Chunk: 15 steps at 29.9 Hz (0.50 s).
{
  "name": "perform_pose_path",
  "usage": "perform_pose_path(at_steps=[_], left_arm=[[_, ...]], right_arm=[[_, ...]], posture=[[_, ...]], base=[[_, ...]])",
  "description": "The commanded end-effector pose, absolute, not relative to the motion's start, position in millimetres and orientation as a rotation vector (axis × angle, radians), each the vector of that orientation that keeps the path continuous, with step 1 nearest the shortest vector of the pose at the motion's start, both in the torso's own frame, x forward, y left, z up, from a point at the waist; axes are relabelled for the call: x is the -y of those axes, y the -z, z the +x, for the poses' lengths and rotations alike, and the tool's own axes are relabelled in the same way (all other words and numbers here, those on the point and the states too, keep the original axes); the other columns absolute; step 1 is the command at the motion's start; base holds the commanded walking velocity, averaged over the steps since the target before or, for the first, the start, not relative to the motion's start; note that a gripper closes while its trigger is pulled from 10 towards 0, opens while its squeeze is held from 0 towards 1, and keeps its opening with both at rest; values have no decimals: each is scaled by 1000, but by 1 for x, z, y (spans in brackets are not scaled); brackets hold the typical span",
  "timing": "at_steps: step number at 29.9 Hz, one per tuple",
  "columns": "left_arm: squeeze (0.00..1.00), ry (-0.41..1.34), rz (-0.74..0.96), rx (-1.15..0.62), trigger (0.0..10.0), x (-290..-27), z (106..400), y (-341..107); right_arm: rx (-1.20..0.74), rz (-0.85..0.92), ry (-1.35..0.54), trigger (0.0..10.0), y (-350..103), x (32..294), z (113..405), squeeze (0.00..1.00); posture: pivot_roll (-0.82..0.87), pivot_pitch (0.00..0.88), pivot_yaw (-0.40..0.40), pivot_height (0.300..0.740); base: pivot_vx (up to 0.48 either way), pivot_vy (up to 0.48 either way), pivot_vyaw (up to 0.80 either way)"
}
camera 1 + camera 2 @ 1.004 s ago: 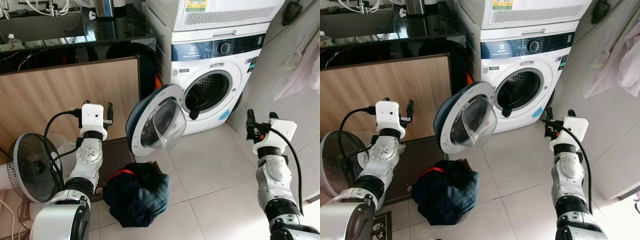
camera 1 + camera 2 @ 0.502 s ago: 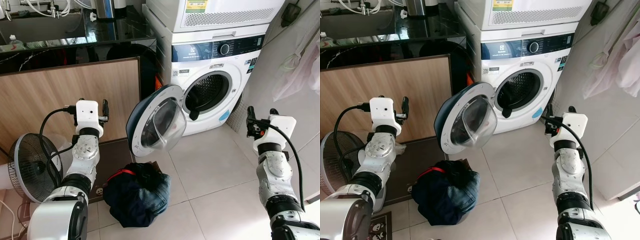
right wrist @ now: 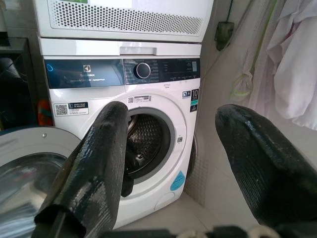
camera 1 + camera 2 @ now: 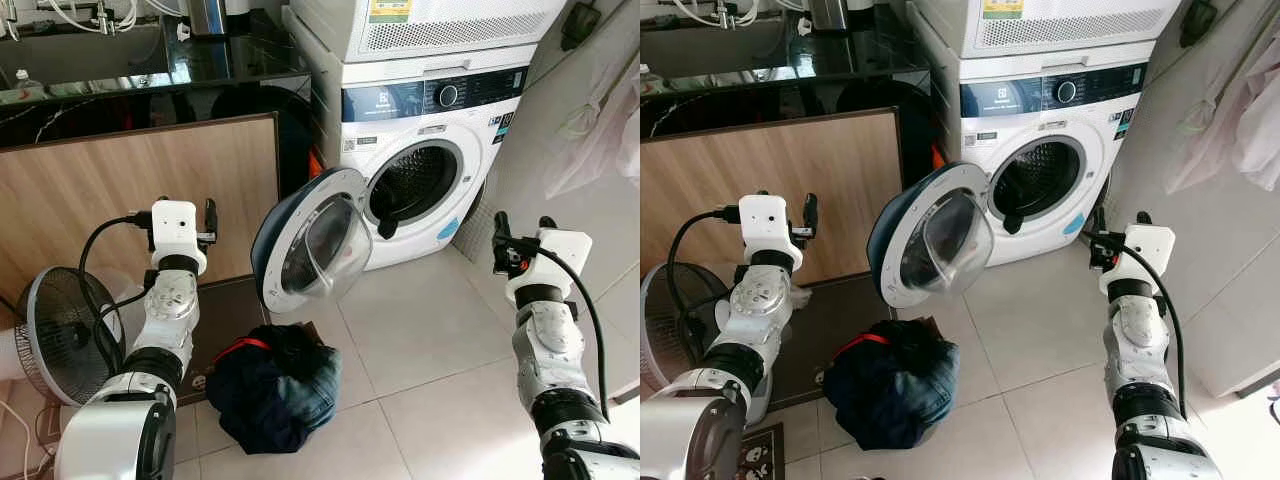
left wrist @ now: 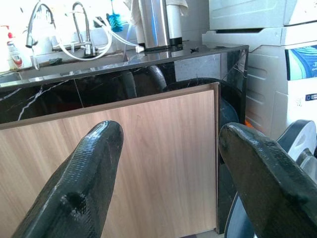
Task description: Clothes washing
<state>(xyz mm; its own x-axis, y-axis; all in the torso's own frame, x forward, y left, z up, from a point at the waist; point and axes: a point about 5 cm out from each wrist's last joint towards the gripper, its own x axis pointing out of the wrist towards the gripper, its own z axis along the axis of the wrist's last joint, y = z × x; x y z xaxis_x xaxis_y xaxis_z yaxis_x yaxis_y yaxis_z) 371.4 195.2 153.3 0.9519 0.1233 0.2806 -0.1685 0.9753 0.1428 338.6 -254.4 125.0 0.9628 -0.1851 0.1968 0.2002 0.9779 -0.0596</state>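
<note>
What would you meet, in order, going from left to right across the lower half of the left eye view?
Fan → left gripper → pile of dark clothes on the floor → open washer door → washing machine → right gripper.

Pale tiled floor (image 4: pixel 440 330), black marble counter (image 4: pixel 150 85) above wood-panel front (image 4: pixel 130 190), faucet (image 5: pixel 81 25) on counter, standing fan (image 4: pixel 60 335) below panel, white garments (image 4: pixel 1250 110) hanging opposite.
</note>
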Motion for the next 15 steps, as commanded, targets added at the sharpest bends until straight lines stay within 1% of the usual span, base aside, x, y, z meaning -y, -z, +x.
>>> perform_pose_path(at_steps=[1, 6, 11, 12, 15], left_arm=[[0, -148, 158, 277, 10000, -195, 375, -159], [0, -127, 138, 287, 10000, -192, 376, -161], [0, -75, 159, 313, 10000, -180, 378, -166], [0, -60, 160, 311, 10000, -174, 378, -165], [0, -39, 145, 298, 10000, -168, 378, -162]], right_arm=[[205, -75, 193, 10000, -131, 254, 342, 0], [213, -80, 179, 10000, -133, 251, 343, 0], [227, -86, 148, 10000, -136, 247, 345, 0], [228, -92, 138, 10000, -136, 244, 346, 0], [228, -93, 131, 10000, -137, 242, 346, 0]], posture=[[61, 66, -10, 740], [64, 65, -10, 740], [64, 65, -12, 740], [64, 65, -12, 740], [64, 65, -12, 740]], base=[[0, 0, 0], [0, 0, 0], [0, 0, 0], [0, 0, 0], [0, 0, 0]])
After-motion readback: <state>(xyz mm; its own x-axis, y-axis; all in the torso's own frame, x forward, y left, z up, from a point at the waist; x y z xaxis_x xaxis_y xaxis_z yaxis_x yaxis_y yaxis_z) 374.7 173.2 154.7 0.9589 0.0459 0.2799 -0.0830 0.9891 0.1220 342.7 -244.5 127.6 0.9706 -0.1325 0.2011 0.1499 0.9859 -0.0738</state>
